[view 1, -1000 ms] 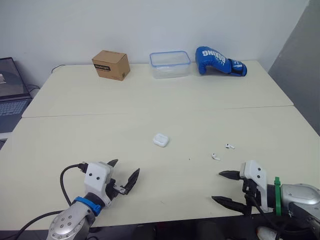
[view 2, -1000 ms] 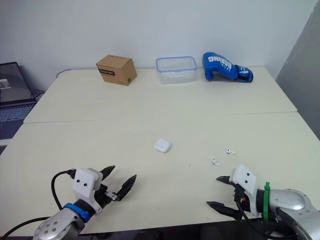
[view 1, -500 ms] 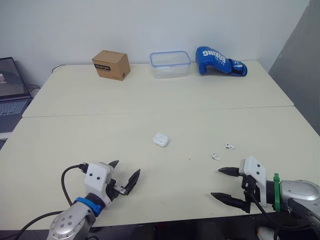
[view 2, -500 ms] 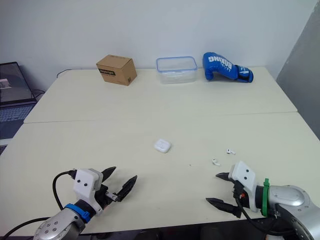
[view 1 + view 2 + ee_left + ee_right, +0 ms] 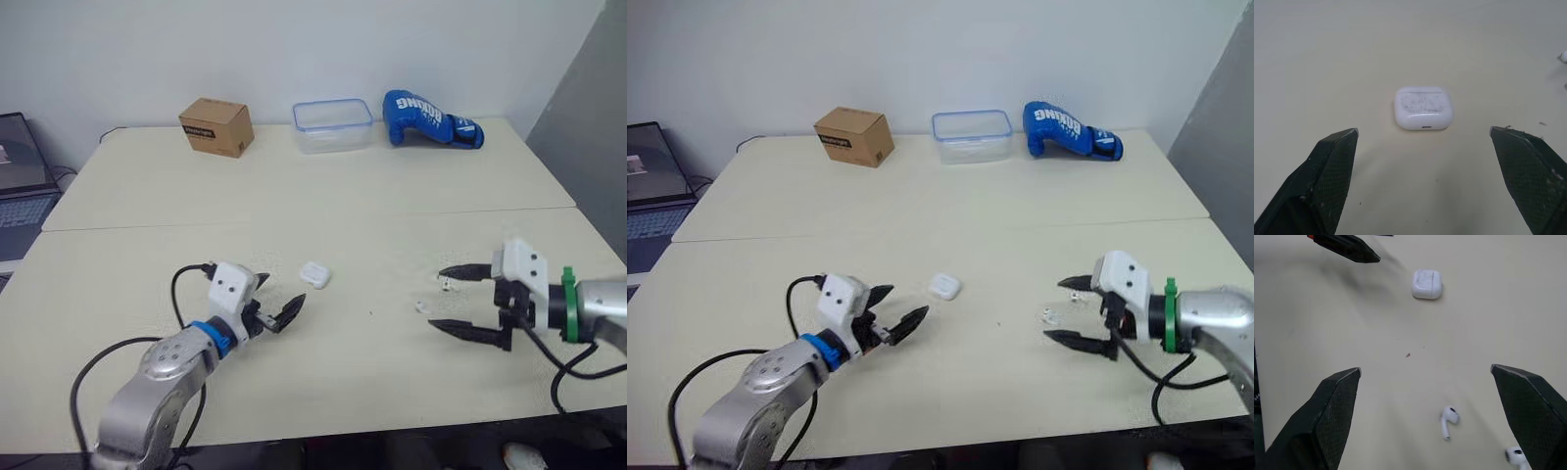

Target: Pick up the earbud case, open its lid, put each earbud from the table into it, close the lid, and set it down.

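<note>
The white earbud case lies shut near the middle of the cream table. My left gripper is open just left of it and above the tabletop; in the left wrist view the case sits a little ahead of the fingertips. Two white earbuds lie to the right of the case. My right gripper is open, and its fingers straddle the spot where the earbuds lie. The right wrist view has both earbuds close in, the case further off.
A cardboard box, a clear plastic container and a blue boxing glove stand along the table's far edge. A laptop sits off the table at far left. A seam runs across the table.
Both arms have moved forward from the near edge. The left gripper now sits beside the case, and the right gripper has come up around the earbuds. Both stay open.
</note>
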Robot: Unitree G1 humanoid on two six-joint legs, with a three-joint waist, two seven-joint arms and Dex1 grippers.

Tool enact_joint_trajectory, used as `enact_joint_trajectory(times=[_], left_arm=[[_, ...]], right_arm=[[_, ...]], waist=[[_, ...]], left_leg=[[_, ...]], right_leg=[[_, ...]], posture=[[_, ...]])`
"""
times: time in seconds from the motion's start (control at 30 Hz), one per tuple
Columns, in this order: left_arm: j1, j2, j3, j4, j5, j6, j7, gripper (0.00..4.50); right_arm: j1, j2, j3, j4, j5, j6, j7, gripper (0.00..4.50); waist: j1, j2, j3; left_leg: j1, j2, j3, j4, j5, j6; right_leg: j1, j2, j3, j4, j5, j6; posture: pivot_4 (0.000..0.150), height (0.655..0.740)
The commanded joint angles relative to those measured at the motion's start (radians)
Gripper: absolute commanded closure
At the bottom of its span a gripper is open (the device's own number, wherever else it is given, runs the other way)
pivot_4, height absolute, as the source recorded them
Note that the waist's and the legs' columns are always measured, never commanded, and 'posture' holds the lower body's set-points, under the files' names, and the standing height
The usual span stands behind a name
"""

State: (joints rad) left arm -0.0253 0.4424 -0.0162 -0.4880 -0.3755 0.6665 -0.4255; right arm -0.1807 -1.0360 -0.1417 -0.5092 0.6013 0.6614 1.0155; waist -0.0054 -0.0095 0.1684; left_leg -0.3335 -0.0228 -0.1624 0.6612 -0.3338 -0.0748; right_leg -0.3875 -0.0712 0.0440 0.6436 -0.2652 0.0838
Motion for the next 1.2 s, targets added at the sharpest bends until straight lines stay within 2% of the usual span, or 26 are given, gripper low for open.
enact_joint_trajectory(times=[0.03,0.23,0.47,0.8,1.2], left_arm=[[-0.043,-0.014,-0.062,0.079,0.057,-0.056,-0.008,0.00],[-0.111,-0.052,-0.132,0.203,0.133,-0.126,-0.006,0.00],[-0.171,-0.115,-0.158,0.278,0.185,-0.117,0.030,0.00],[-0.190,-0.191,-0.180,0.316,0.237,-0.114,0.067,0.00],[-0.192,-0.240,-0.181,0.333,0.269,-0.099,0.091,0.00]], right_arm=[[-0.047,-0.016,0.001,0.001,0.000,-0.019,0.034,0.04],[-0.047,-0.006,0.008,-0.041,0.006,0.001,0.020,0.04],[-0.015,-0.011,-0.016,-0.070,0.016,0.014,0.009,0.04],[-0.034,-0.019,0.011,0.016,-0.071,-0.017,-0.006,0.04],[-0.021,-0.016,-0.001,0.017,-0.076,-0.023,0.007,0.04]], waist=[[0.000,0.000,0.000],[0.003,0.000,0.000],[0.003,0.000,0.000],[0.004,0.000,0.000],[0.004,0.000,0.000]], left_leg=[[-0.001,0.000,0.000,0.000,0.000,0.000],[-0.003,0.000,0.000,0.001,0.000,0.000],[-0.003,0.000,0.000,0.002,0.000,0.000],[-0.002,-0.001,-0.001,0.002,0.000,0.000],[-0.002,-0.001,0.000,0.002,0.000,0.000]], right_leg=[[-0.001,0.000,0.000,0.000,0.000,0.000],[-0.002,-0.001,0.000,0.000,0.000,0.000],[-0.001,-0.001,0.000,0.000,0.000,0.001],[-0.001,-0.001,0.000,0.001,0.000,0.001],[-0.001,-0.001,0.000,0.001,0.000,0.001]], posture=[[0.150,0.7400],[0.150,0.7400],[0.150,0.7400],[0.150,0.7400],[0.150,0.7400]])
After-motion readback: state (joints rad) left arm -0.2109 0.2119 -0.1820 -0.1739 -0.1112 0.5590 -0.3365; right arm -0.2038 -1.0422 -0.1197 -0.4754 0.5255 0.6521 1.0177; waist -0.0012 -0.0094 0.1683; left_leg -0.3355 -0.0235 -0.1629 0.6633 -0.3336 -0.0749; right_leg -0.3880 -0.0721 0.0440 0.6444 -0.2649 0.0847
